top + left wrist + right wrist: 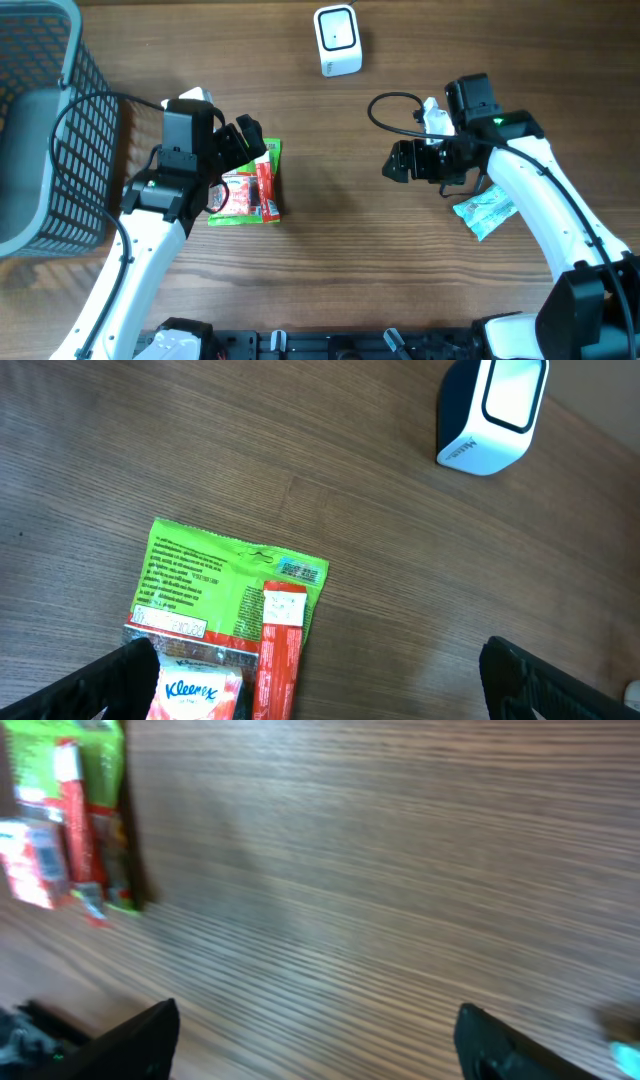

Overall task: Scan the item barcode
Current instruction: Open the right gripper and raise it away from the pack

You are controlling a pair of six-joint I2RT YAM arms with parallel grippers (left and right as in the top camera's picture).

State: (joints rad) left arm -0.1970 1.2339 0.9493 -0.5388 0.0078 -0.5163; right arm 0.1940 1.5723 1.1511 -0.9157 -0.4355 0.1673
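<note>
Jaws on both arms spread wide, grasping nothing. Left gripper (320, 682) over flat green foil packet (235, 585); right gripper (318, 1038) over brown wooden table (330, 250). White boxy scanner (337, 40) well apart.

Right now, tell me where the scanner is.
The white scanner stands top centre in the overhead view, beyond both arms, apart from the green packet nearer on its left and the right claw nearer on its right.
</note>
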